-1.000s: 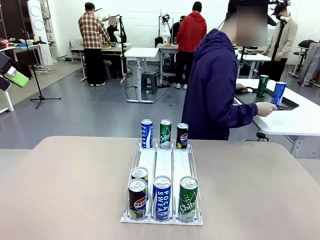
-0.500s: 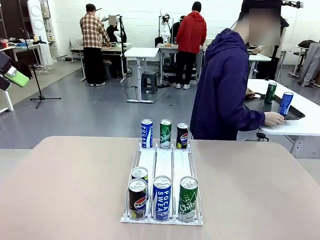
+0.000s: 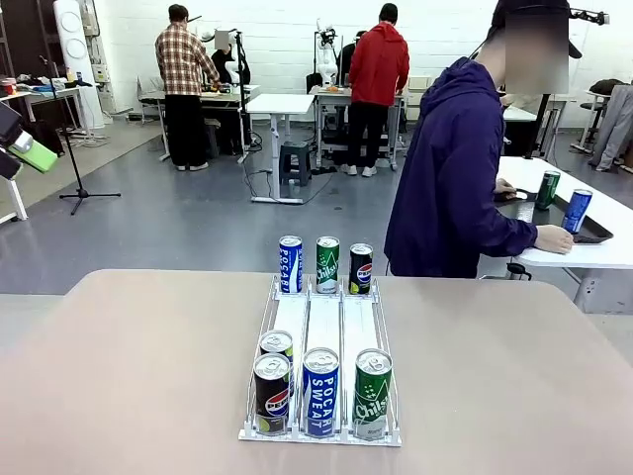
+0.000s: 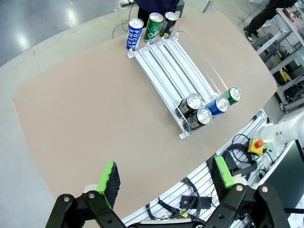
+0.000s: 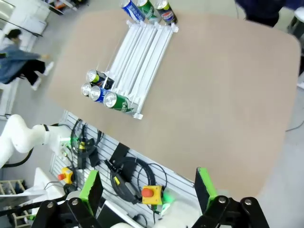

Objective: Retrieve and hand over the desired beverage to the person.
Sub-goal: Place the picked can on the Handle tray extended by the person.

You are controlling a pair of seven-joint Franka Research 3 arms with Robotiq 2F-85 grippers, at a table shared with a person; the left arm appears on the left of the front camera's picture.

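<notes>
Far left in the front view: left end effector [image 3: 22,148], a green pad just in frame, well clear of the worktop [image 3: 129,366]; in its own wrist view, left end effector [image 4: 166,178] spread wide and released, nothing between the pads, hovering high above the worktop's near edge. Centre of the worktop: a three-lane wire can rack [image 3: 321,327]. At the near end, a Pepsi can [image 3: 271,394] in the left lane with a further can [image 3: 276,345] touching behind it, a Pocari Sweat can [image 3: 320,392] in the middle lane, a Chilsung can [image 3: 372,393] in the right lane. At the far end, three more standing side by side: a far Pocari Sweat can [image 3: 290,264], a far Chilsung can [image 3: 327,264], a far Pepsi can [image 3: 361,269]. Right of centre, beyond the far edge: the person [image 3: 455,178], turned toward a neighbouring white table, one hand [image 3: 556,238] resting there near two cans. Right end effector [image 5: 147,187] likewise released and empty, high over the worktop. Judged progress: all but done. Wanted cans already on the person's tray, both arms away from the rack. Left to do: only come to rest.
</notes>
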